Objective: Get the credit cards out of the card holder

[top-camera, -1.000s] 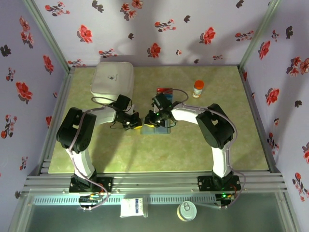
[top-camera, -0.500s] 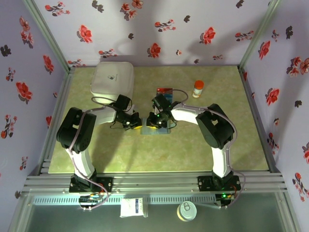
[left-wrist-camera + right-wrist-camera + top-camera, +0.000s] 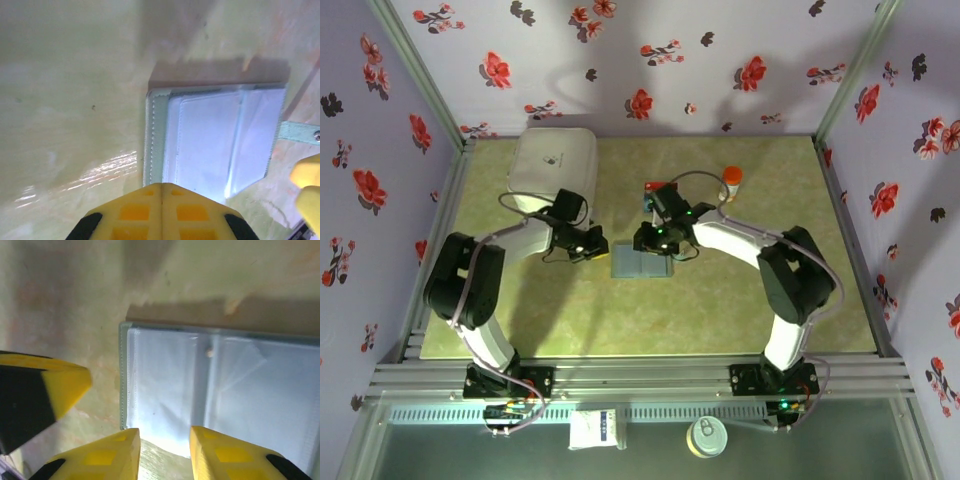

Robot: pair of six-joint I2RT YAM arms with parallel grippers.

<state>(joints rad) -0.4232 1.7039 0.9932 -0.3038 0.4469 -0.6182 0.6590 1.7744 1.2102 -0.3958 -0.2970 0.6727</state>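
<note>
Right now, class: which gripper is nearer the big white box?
Left. The left gripper sits just in front of the white box; the right gripper lies farther right, by the card holder.

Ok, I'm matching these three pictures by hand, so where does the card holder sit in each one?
Top external: the card holder lies flat near the middle of the table.
Left wrist: the card holder is centre-right in the picture.
Right wrist: the card holder takes up the centre and right, running off the right edge.
Shared landmark: the pale green table beneath it.
</note>
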